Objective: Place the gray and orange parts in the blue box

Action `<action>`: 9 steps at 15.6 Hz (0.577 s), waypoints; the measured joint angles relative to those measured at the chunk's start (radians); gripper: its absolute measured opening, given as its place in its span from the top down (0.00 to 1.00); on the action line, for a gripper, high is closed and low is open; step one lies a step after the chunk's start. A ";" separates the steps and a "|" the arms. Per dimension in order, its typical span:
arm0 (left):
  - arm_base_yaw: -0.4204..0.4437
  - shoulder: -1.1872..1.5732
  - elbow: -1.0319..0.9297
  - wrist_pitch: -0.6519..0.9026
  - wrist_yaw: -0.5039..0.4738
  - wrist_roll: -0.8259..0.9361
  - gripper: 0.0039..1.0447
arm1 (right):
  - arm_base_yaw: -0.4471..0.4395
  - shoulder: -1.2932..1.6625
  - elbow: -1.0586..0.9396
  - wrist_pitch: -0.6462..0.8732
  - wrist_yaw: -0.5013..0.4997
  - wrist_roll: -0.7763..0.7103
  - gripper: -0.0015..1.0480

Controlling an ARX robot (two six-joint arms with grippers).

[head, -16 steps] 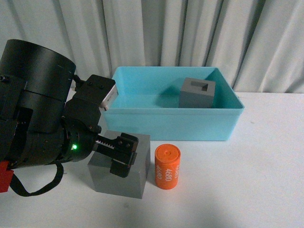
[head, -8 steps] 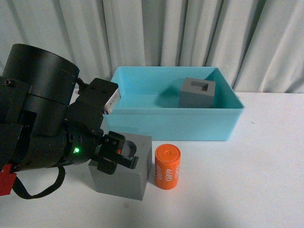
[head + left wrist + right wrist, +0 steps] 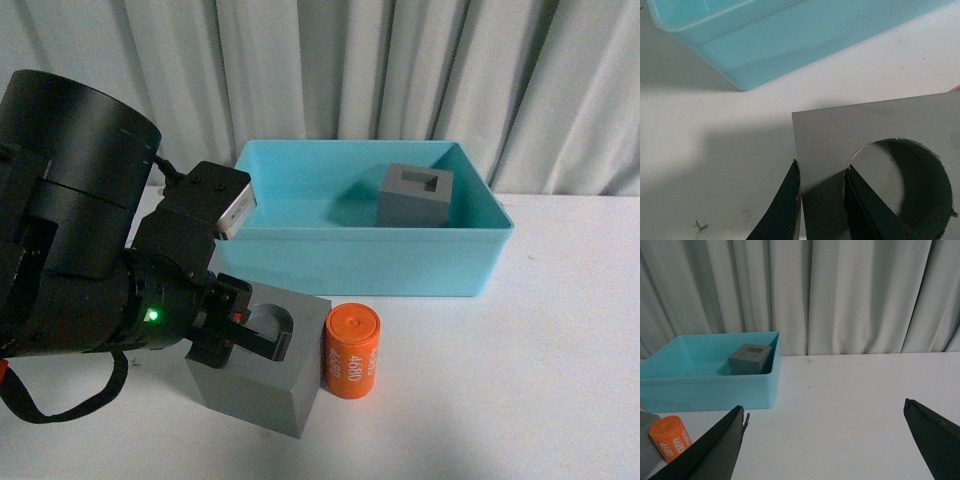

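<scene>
The left gripper pinches one wall of the round-recess gray cube, one finger outside the wall and the other reaching into the round hole. The cube sits skewed on the white table, in front of the blue box and outside it. It has not yet cleared the surface.

The orange cylinder stands upright just beside the cube's right corner, also outside the box. Whether the two touch is unclear.

Inside the box, near its far right corner, the rectangular-recess gray cube already rests. By these views one part of three is placed. A second is gripped but not yet carried over the near wall, and the cylinder waits its turn.

The left arm's bulky black wrist fills the left of the front view and slants down toward the cube. The right gripper hangs wide open above bare table off to the right, empty, facing the box and the curtain behind it.
</scene>
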 joint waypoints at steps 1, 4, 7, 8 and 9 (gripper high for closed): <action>0.003 -0.015 -0.001 -0.024 0.005 0.000 0.82 | 0.000 0.000 0.000 0.000 0.000 0.000 0.06; 0.024 -0.058 -0.001 -0.071 0.020 -0.005 0.83 | 0.000 0.000 0.000 0.000 0.000 0.000 0.06; 0.051 -0.110 0.008 -0.113 0.030 -0.019 0.83 | 0.000 0.000 0.000 0.000 0.000 0.000 0.06; 0.059 -0.120 0.016 -0.129 0.031 -0.024 0.83 | 0.000 0.000 0.000 0.000 0.000 0.000 0.06; 0.062 -0.130 0.027 -0.152 0.033 -0.034 0.83 | 0.000 0.000 0.000 0.000 0.000 0.000 0.06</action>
